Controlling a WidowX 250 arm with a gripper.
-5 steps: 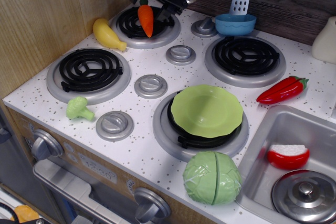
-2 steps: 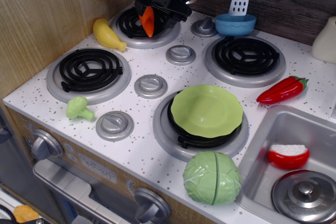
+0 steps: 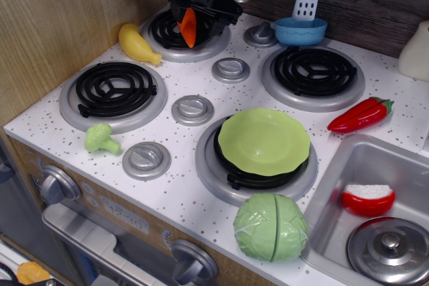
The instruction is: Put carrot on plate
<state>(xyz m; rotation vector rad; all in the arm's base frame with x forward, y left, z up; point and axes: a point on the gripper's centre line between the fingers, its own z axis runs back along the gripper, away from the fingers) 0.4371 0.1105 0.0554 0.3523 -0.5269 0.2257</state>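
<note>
The orange carrot (image 3: 189, 28) lies on the back-left burner (image 3: 167, 48), its tip pointing toward the front. Its green top is hidden under my black gripper (image 3: 192, 11), which has come down over the carrot's upper end, with its fingers on either side. The gripper body hides how far the jaws have closed. The carrot's tip still rests at burner height. The light-green plate (image 3: 263, 140) sits on the front-right burner, well in front and to the right of the carrot, with nothing on it.
A yellow squash (image 3: 137, 44) lies left of the carrot's burner. A blue bowl (image 3: 300, 30) with a spatula stands at the back. A red pepper (image 3: 360, 115), broccoli (image 3: 100, 138), cabbage (image 3: 271, 226) and a sink (image 3: 375, 205) with a lid surround the plate.
The gripper came down from behind the burner onto the carrot's top, covering the green stub. Over the last half second it barely moved. The carrot has stayed in place.
</note>
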